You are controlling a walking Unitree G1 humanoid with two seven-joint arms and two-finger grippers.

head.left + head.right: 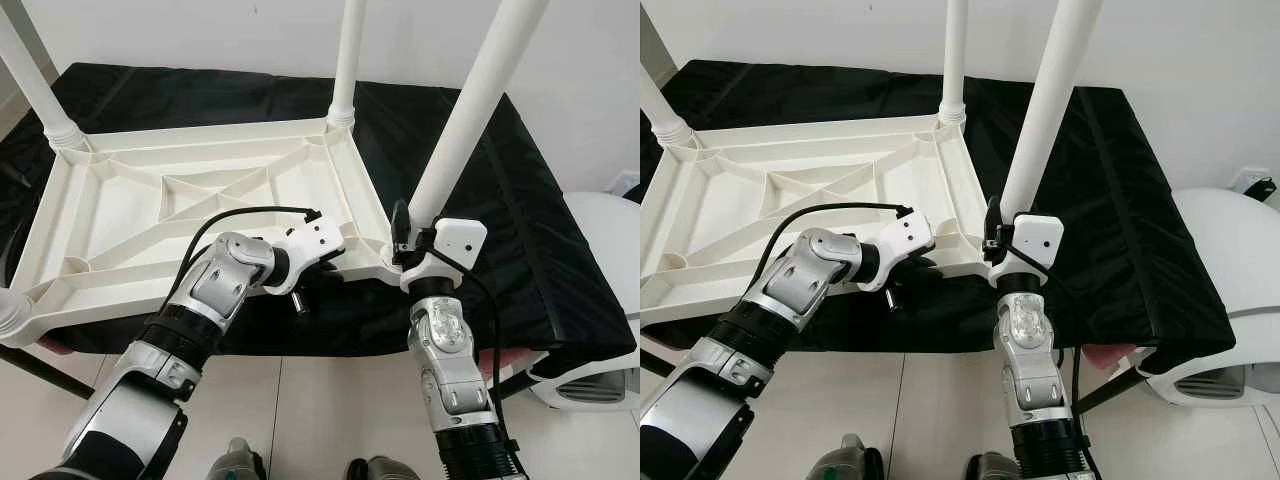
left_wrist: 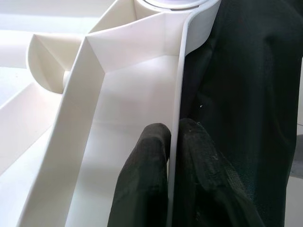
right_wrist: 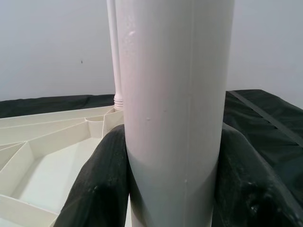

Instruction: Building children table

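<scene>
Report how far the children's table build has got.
Done: the white tabletop lies upside down on the black cloth, with legs standing in its corners. In hand: the right gripper clamps the near right leg; the left gripper pinches the tabletop's rim. Left: whether that leg is fully seated cannot be told.

Both arms are built of silver metallic segments joined by black ribbed collars. Each wrist ends in a white plastic camera housing with small dark screw holes. A black cable loops from the left forearm to its housing; another runs down the right arm. The left gripper (image 2: 173,156) and right gripper (image 3: 173,182) each carry two matte black, textured fingers.
</scene>
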